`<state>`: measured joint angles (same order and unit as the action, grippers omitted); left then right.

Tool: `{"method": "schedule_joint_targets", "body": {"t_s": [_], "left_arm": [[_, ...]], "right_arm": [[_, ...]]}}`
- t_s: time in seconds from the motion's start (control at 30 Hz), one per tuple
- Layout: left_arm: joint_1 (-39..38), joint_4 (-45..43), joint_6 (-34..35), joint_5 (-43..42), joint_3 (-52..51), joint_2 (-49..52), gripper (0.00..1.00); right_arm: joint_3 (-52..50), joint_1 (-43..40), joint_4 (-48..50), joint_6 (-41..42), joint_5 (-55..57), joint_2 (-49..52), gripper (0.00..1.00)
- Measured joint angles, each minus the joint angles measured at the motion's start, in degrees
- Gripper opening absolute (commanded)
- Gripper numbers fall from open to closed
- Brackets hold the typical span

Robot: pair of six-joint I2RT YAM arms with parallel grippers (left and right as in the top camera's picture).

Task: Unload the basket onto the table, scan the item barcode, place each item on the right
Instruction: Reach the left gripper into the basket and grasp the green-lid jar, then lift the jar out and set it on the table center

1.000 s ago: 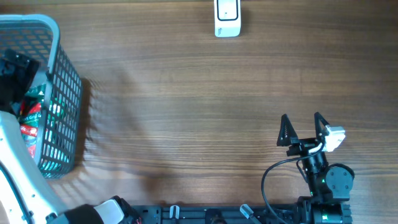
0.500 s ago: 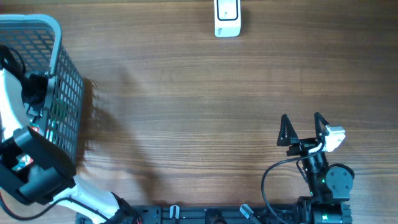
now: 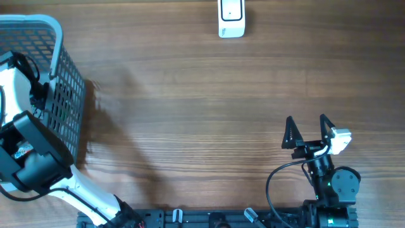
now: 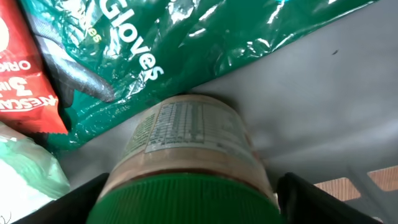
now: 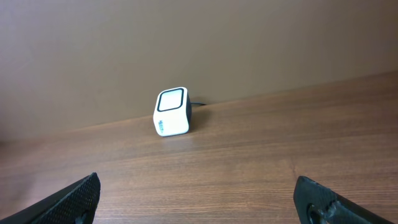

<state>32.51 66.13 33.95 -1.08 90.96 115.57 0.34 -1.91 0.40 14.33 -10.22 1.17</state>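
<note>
Left wrist view: the left hand (image 4: 189,190) stands wide, the jar (image 4: 186,134) right between its fingers (image 4: 62,205), down in the basket (image 4: 323,93). I cannot tell if it squeezes. A loose grip could let the round jar slip.

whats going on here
The left gripper is down inside the basket, its fingers either side of a green-lidded jar standing by a gloves packet; whether it grips yet is unclear. The right gripper hangs open, facing the scanner. No item is at the scanner.
</note>
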Motion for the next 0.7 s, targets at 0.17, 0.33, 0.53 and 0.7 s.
{"method": "schedule_joint_targets", "body": {"t_s": [0.17,0.33,0.53,0.7], "left_arm": [[0.00,0.98,-0.42,0.35,0.02,-0.15,0.48],[0.00,4.04,-0.42,0.37,0.66,-1.07,0.50],[-0.02,8.76,-0.42,0.57,9.81,-6.82,0.49],[-0.28,10.51,-0.42,0.59,15.87,-16.13,0.50]], "right_arm": [[0.00,0.00,0.00,0.00,0.00,0.00,1.00],[0.02,0.00,0.00,0.00,0.00,0.02,1.00],[0.00,0.00,0.00,0.00,0.00,0.02,1.00],[0.00,0.00,0.00,0.00,0.00,0.02,1.00]]}}
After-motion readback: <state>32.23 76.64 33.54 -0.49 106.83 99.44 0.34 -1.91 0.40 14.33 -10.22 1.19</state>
